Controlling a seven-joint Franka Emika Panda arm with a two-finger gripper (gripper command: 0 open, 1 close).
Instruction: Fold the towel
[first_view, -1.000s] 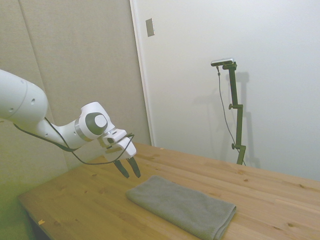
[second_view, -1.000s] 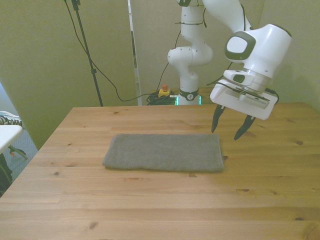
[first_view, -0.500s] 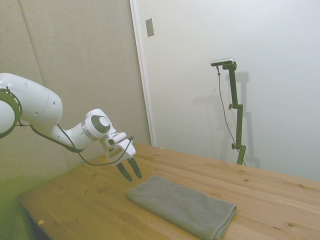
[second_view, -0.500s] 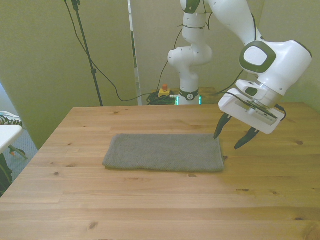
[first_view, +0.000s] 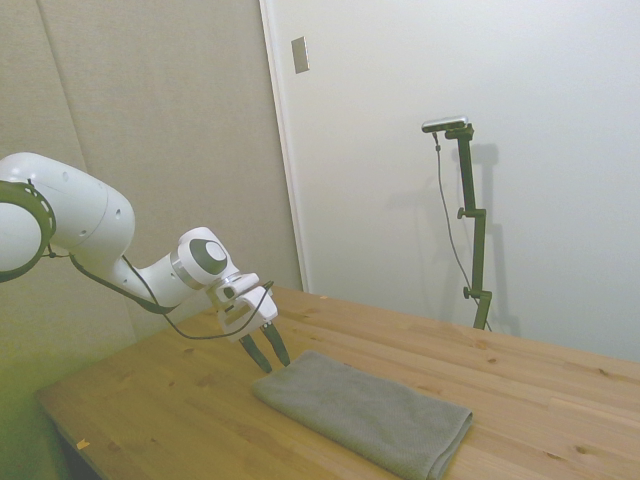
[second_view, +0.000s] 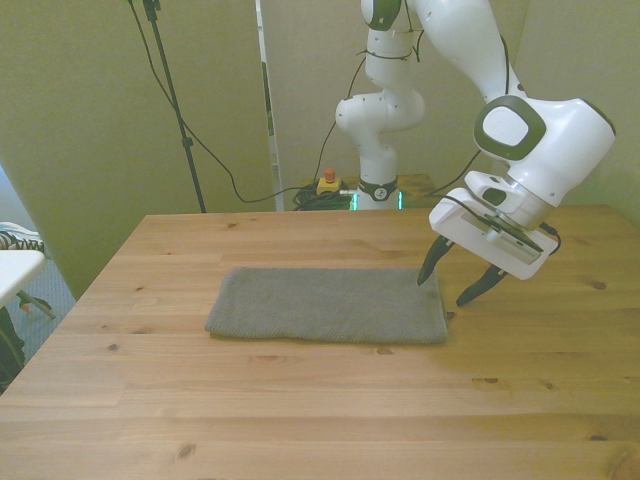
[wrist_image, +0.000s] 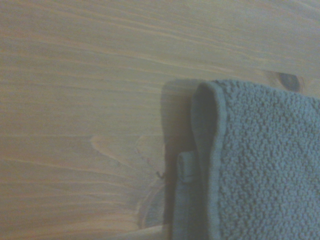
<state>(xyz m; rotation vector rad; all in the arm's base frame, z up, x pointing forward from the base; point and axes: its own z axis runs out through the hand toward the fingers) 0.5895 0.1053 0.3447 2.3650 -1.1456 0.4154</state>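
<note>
While the gripper (second_view: 447, 283) hangs with jaws spread astride the grey towel (second_view: 328, 304)'s short end, closing may pinch only the top layer, leaving lower folds behind.

Towel (second_view: 330, 305): grey terry cloth, matt, nubbly looped pile, smoother hemmed border | Table (second_view: 300, 400): pale wood planks, visible grain and dark knots, smooth with a faint satin sheen | Arm (second_view: 545, 150): white glossy plastic shells, grey joint caps | Gripper (second_view: 450, 281): dark matt fingers
</note>
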